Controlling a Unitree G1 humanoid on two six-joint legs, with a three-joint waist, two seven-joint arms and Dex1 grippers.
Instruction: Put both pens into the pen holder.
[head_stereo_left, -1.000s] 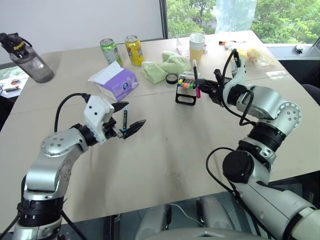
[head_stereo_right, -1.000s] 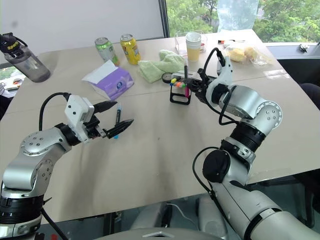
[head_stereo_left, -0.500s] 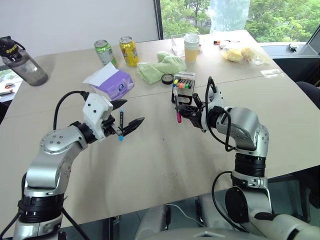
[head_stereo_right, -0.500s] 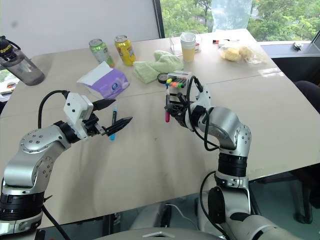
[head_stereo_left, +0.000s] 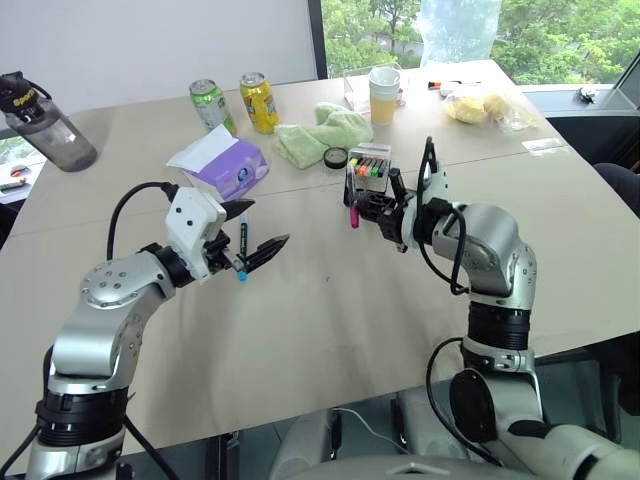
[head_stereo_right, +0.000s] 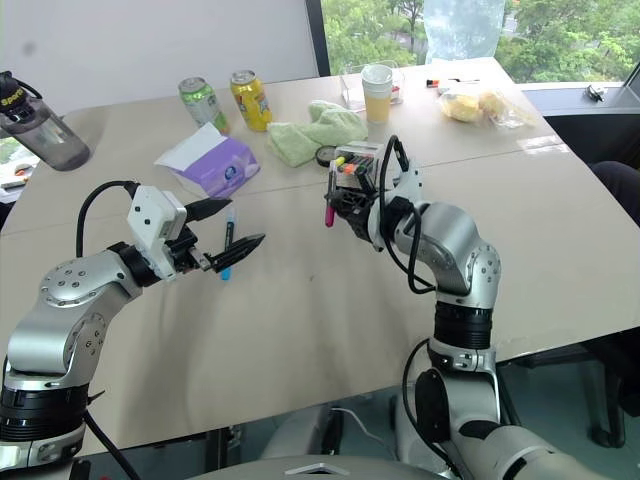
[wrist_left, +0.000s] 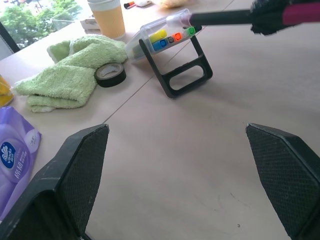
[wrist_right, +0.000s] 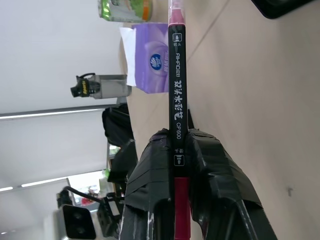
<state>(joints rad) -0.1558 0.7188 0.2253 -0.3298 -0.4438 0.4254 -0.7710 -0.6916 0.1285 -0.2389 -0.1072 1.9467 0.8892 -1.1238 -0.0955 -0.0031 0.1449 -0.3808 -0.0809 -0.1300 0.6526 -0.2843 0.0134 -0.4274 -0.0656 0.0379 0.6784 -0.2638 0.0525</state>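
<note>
My right gripper (head_stereo_left: 378, 207) is shut on the pen with pink ends (wrist_right: 177, 95), held above the table just in front of the pen holder (head_stereo_left: 368, 166). One pink end (head_stereo_left: 352, 217) sticks out to the left of the fingers. The left wrist view shows this pen (wrist_left: 225, 17) nearly level, its far end at the holder's clear top tray (wrist_left: 165, 35), which carries several coloured markers. My left gripper (head_stereo_left: 256, 229) hangs open above the table with nothing between its fingers (wrist_left: 80, 170). The pen with the light blue cap (head_stereo_left: 241, 245) lies on the table beneath it.
A purple tissue box (head_stereo_left: 226, 166) sits behind my left gripper. A green towel (head_stereo_left: 322, 133) and a tape roll (head_stereo_left: 339, 157) lie left of the holder. Two cans (head_stereo_left: 262, 100), a paper cup (head_stereo_left: 385, 92) and a dark bottle (head_stereo_left: 48, 118) stand further back.
My right gripper has rolled and drawn in toward the table's middle with the pink pen, which lies nearly level. The left arm has stayed still.
</note>
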